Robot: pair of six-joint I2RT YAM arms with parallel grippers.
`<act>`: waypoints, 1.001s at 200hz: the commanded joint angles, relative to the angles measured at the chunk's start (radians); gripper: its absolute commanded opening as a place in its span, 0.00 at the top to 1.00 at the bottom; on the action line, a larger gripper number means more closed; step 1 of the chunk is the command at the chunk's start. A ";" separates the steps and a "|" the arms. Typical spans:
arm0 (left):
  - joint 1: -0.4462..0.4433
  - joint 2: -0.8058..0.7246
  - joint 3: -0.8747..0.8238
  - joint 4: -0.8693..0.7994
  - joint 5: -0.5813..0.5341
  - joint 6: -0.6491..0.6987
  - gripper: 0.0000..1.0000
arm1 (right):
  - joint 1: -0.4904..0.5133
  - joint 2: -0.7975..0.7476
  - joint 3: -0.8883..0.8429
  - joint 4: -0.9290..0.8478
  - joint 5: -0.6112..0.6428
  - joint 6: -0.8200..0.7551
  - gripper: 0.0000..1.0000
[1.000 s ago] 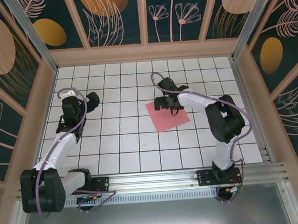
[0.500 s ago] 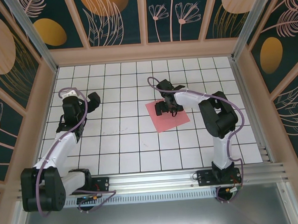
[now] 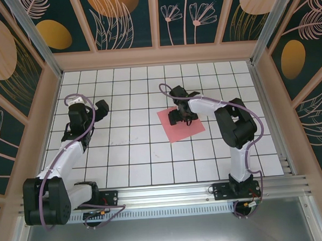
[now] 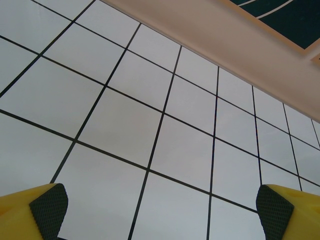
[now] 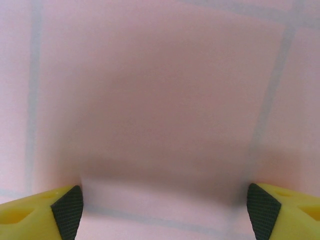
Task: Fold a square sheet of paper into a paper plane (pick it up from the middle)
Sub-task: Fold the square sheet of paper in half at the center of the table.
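Note:
The square sheet of paper [image 3: 181, 129] lies flat on the tiled table, salmon pink, right of centre. My right gripper [image 3: 182, 117] points down at the sheet's far half with its fingers spread wide. In the right wrist view the pink sheet [image 5: 165, 90] lies very close under the camera, grid lines showing faintly through it. Both black-padded fingertips [image 5: 67, 210] of the right gripper [image 5: 165, 212] sit on or just above the sheet, with nothing pinched between them. My left gripper [image 3: 98, 110] hovers open over bare tiles at the far left, and its jaws [image 4: 162, 212] hold nothing.
Wooden walls ring the white grid table [image 3: 130, 154]. The back wall's base [image 4: 240, 35] runs past the left gripper. Free tiles lie between the two arms and in front of the sheet.
The right gripper has come down and slightly toward the near side onto the sheet, its elbow swinging in, and its fingers have drawn a little closer. The left arm has barely shifted. The sheet stays in place.

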 commanded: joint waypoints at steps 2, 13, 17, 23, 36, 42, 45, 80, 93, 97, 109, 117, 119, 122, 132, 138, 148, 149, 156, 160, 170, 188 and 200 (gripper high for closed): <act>0.006 0.008 0.030 -0.008 0.009 0.017 0.02 | 0.001 0.069 -0.031 -0.035 -0.025 -0.004 0.19; 0.006 0.011 0.032 -0.009 0.012 0.017 0.02 | 0.000 0.069 -0.029 -0.037 -0.013 0.000 0.22; 0.006 0.012 0.032 -0.009 0.013 0.017 0.01 | 0.000 0.069 -0.028 -0.038 -0.007 0.002 0.22; 0.006 0.014 0.033 -0.010 0.015 0.017 0.01 | 0.001 0.069 -0.026 -0.040 0.000 0.005 0.24; 0.006 0.016 0.034 -0.009 0.017 0.017 0.01 | 0.000 0.066 -0.022 -0.043 0.011 0.009 0.28; 0.006 0.016 0.033 -0.011 0.018 0.015 0.02 | 0.000 0.064 -0.019 -0.044 0.013 0.011 0.29; 0.007 0.018 0.034 -0.011 0.018 0.015 0.01 | 0.000 0.061 -0.017 -0.044 0.016 0.012 0.30; 0.006 0.020 0.035 -0.011 0.030 0.011 0.02 | 0.002 0.023 0.000 -0.036 0.021 0.027 0.32; 0.006 0.023 0.035 -0.008 0.042 0.007 0.01 | 0.002 0.005 0.009 -0.027 -0.016 0.032 0.39; 0.006 0.025 0.035 -0.008 0.048 0.005 0.02 | 0.002 -0.002 0.010 -0.022 -0.031 0.035 0.41; 0.006 0.029 0.033 -0.005 0.072 -0.001 0.01 | 0.003 -0.026 0.008 0.006 -0.098 0.043 0.49; 0.006 0.033 0.032 -0.002 0.091 -0.010 0.01 | 0.002 -0.044 0.003 0.029 -0.151 0.058 0.55; 0.006 0.035 0.031 -0.002 0.096 -0.013 0.02 | 0.002 -0.049 0.001 0.035 -0.165 0.061 0.56; 0.005 0.036 0.030 -0.001 0.106 -0.017 0.02 | 0.002 -0.055 -0.001 0.047 -0.190 0.065 0.59; 0.006 0.044 0.026 0.008 0.144 -0.033 0.02 | 0.002 -0.080 -0.011 0.086 -0.269 0.078 0.67; 0.006 0.049 0.022 0.015 0.166 -0.044 0.02 | 0.002 -0.097 -0.017 0.113 -0.313 0.092 0.69; 0.005 0.058 0.012 0.030 0.206 -0.067 0.04 | 0.002 -0.130 -0.036 0.169 -0.404 0.117 0.75; 0.005 0.058 0.011 0.032 0.210 -0.069 0.05 | 0.002 -0.133 -0.039 0.175 -0.413 0.120 0.75; 0.004 0.066 0.003 0.046 0.242 -0.092 0.06 | 0.002 -0.156 -0.054 0.217 -0.467 0.142 0.77; 0.004 0.069 -0.002 0.058 0.260 -0.106 0.07 | 0.002 -0.169 -0.064 0.242 -0.494 0.156 0.78; 0.003 0.081 -0.018 0.089 0.302 -0.140 0.10 | 0.002 -0.196 -0.088 0.303 -0.557 0.190 0.79; -0.008 0.103 -0.044 0.148 0.368 -0.203 0.15 | -0.001 -0.234 -0.131 0.396 -0.636 0.253 0.82; -0.028 0.116 -0.059 0.189 0.389 -0.235 0.17 | -0.003 -0.243 -0.159 0.445 -0.675 0.291 0.82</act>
